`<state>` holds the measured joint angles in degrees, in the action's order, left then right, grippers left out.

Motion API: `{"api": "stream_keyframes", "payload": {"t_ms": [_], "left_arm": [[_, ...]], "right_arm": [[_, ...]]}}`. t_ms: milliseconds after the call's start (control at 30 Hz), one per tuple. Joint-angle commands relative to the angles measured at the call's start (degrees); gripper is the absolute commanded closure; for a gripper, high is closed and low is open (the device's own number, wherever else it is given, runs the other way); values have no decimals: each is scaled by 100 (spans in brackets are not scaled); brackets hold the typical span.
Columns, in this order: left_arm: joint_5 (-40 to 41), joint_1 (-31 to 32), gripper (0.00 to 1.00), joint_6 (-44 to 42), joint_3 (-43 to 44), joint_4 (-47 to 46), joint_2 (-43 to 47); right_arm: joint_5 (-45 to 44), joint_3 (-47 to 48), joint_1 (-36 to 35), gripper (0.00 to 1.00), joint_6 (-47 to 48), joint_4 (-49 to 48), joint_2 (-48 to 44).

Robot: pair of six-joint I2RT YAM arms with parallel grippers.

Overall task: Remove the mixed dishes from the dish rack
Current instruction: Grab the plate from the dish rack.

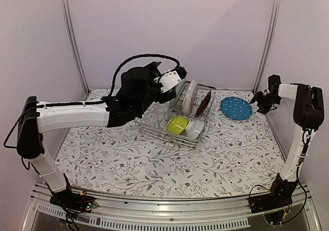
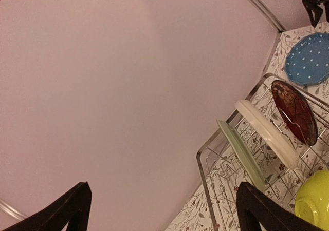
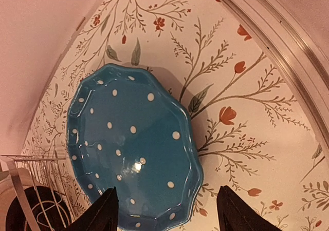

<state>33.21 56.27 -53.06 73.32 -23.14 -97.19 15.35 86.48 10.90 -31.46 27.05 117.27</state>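
Draw spread right pincer [image 3: 167, 196] straight off blue plate [image 3: 133, 149] lying on desk [image 3: 241, 87]; lower left pincer [image 2: 163, 187], wide apart and empty, squarely over pale green plate [image 2: 241, 154]

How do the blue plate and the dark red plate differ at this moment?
The blue plate lies flat on the table, outside the rack; the dark red plate stands on edge inside the rack. The blue plate has white dots and a scalloped rim; the dark red plate shows no dots. Both are round plates.
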Motion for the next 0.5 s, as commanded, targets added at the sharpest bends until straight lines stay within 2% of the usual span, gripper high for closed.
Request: {"api": "stream_keyframes", "payload": {"t_ms": [0,233,333,400,467], "left_arm": [[-327,-467,1,1617,652,1318,140],[-1198,-1004,5,3039,1697,2603,-334],[-1865,-1212,6,3533,1986,2920,-565],[-2250,-1380,7,3864,2148,3037,-706],[-2537,-1527,8,4137,2327,3128,-870]], "right_arm": [[87,-140,-23,33,202,129,-886],[42,-370,-255,22,432,267,-1864],[118,-476,-341,13,567,305,-2225],[182,-587,-395,3,639,300,-2442],[214,-723,-464,1,737,263,-2703]]}}
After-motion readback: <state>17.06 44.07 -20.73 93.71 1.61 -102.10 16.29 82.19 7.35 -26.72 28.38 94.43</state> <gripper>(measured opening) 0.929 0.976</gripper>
